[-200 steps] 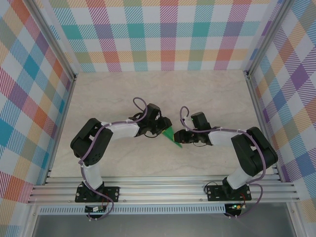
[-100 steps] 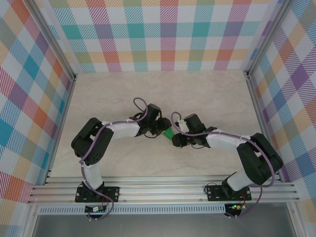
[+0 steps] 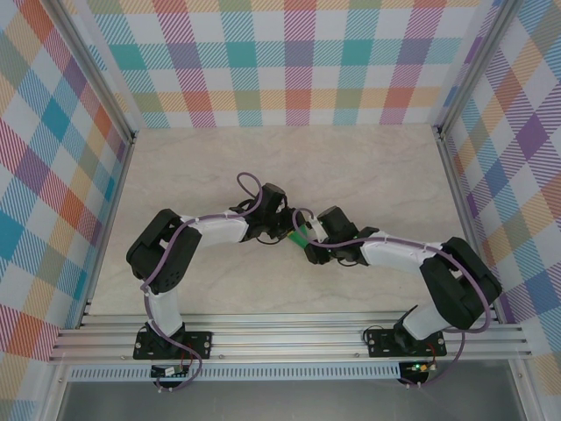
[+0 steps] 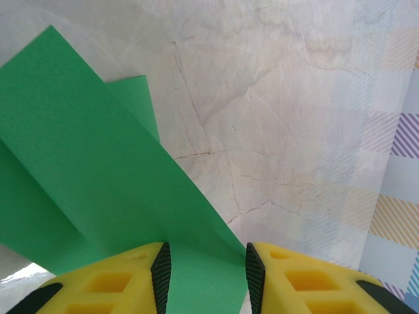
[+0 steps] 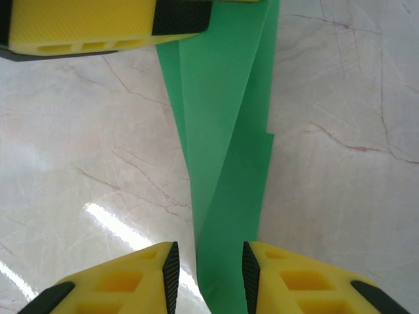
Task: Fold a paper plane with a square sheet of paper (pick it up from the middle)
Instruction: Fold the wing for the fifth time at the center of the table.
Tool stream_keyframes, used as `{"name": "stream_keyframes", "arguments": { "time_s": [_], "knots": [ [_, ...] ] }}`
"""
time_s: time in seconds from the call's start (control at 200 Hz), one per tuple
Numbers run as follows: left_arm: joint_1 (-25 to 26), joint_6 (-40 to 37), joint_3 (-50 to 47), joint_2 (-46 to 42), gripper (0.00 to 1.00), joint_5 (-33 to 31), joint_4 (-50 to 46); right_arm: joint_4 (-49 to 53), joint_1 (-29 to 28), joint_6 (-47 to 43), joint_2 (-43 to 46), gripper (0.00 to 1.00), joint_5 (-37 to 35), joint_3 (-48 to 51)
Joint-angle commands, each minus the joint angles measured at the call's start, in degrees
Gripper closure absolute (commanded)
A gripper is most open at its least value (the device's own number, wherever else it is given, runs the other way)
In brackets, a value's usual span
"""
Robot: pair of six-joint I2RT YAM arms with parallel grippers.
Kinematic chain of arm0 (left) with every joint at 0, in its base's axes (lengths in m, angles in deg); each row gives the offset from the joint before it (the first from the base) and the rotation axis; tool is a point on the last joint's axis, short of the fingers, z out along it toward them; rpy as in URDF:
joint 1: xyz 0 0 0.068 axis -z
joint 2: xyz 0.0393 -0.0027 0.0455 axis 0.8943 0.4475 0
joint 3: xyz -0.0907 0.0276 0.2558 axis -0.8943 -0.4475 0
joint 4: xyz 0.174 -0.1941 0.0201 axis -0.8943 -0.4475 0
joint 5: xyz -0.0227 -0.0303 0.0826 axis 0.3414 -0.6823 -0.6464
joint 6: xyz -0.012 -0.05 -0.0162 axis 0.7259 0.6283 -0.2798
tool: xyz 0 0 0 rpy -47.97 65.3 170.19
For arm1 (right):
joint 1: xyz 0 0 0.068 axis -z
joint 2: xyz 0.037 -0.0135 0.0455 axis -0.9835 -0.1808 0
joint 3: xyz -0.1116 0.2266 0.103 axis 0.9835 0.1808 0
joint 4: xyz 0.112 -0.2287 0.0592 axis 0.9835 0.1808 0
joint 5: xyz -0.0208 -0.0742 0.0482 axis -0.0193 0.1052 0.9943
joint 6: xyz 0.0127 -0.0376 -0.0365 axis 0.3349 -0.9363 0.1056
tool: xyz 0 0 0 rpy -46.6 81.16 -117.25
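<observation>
In the top external view, a thin, folded sheet of bright green paper [image 3: 300,235] is seen in the middle of the pale, marble-patterned worktop [image 3: 368,175]. It lies between the left tool [image 3: 287,233] and the right tool [image 3: 310,248], which meet tip to tip over it. In the left wrist view, the green paper is shown as a long strip of overlapping layers that runs from the upper left into the gap of the yellow, black-padded jaws. These stand partly apart, and whether the strip is pinched cannot be told. In the right wrist view, the green paper narrows towards the jaws of the right tool, which are also partly apart, and again a grip cannot be confirmed. One finger of the left tool is seen at its far end. The green paper is judged to be very light, limp, easily crumpled and slippery on the worktop. It is best taken near the middle crease, where the layers are stiffest, with gentle pressure.
</observation>
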Motion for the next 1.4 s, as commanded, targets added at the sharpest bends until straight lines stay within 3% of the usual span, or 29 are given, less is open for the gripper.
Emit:
{"name": "stream_keyframes", "arguments": {
  "time_s": [0.0, 0.22, 0.445, 0.69, 0.77, 1.015, 1.395],
  "knots": [
    [0.32, -0.90, 1.61, 0.90, 0.62, -0.15, -0.95, 0.81, -0.72, -2.00, -1.08, 0.68, -1.48, -1.50],
    [0.33, -0.89, 1.76, 0.84, 0.62, -0.11, -0.97, 1.19, -1.58, -2.86, -2.38, 0.66, -2.03, -2.29],
    [0.35, -0.98, 1.75, 0.86, 0.63, -0.06, -1.20, 0.77, -1.81, -2.51, -2.70, 0.73, -2.64, -2.20],
    [0.35, -0.90, 1.30, 0.77, 0.63, -0.11, -1.08, 0.72, -1.80, -1.81, -3.16, 0.97, -1.57, -2.09],
    [0.35, -0.90, 1.22, 0.56, 0.63, -0.11, -1.17, 0.09, -1.80, -0.89, -3.64, 1.00, -0.33, -1.94],
    [0.34, -0.59, 0.20, -0.44, 0.62, -0.23, -0.59, -2.58, -1.38, 4.36, -5.47, 1.00, 5.62, -1.91],
    [0.34, -0.06, -3.42, -3.57, 0.53, -0.63, 2.11, -12.56, 4.02, 15.22, -8.81, 1.00, 21.97, 0.40]
  ]
}}
